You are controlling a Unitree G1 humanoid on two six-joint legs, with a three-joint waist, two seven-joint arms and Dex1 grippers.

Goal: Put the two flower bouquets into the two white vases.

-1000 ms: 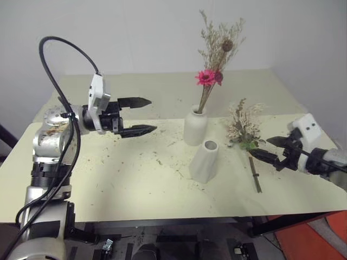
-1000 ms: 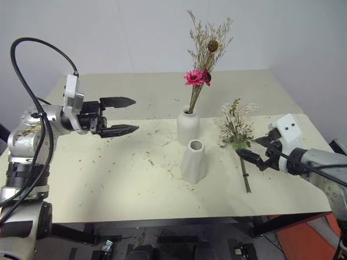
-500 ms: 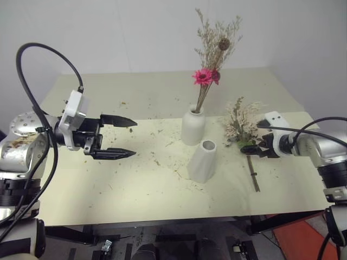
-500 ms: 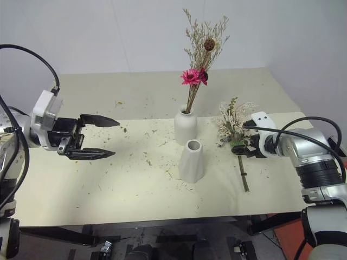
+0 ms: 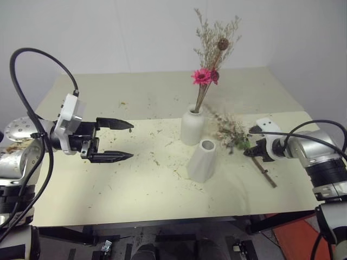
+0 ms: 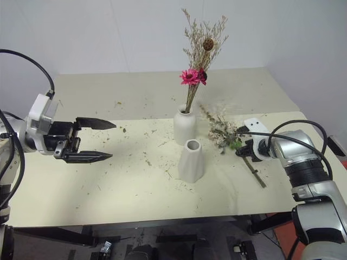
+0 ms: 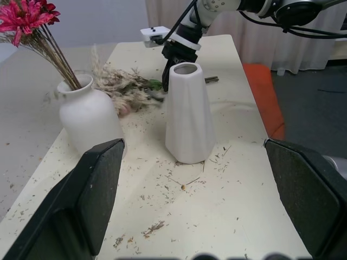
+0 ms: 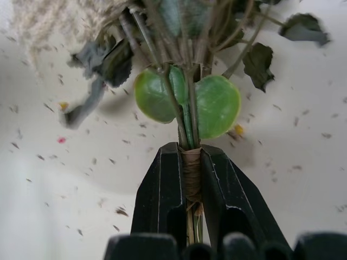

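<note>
We see the fuller bouquet [image 6: 222, 132], cream sprigs and green leaves on thin stems bound with brown twine, lying on the table [image 6: 135, 184] to the right of the cone vase [image 6: 191, 161], with the right gripper [image 8: 191, 179] clamped on its bound stems. We see the thin bouquet [image 6: 198, 51], tan grass with a pink flower, standing upright in the bottle vase [image 6: 184, 124] just behind the cone vase, and the left gripper [image 6: 103, 140] hovers well to the left above the table, its fingers spread wide and holding nothing. Compared with one second ago, the right gripper has closed on the stems and the fuller bouquet has swung, its head now nearer the vases and its stem end pointing toward the table's right edge, while the left gripper has drawn back to the left.
</note>
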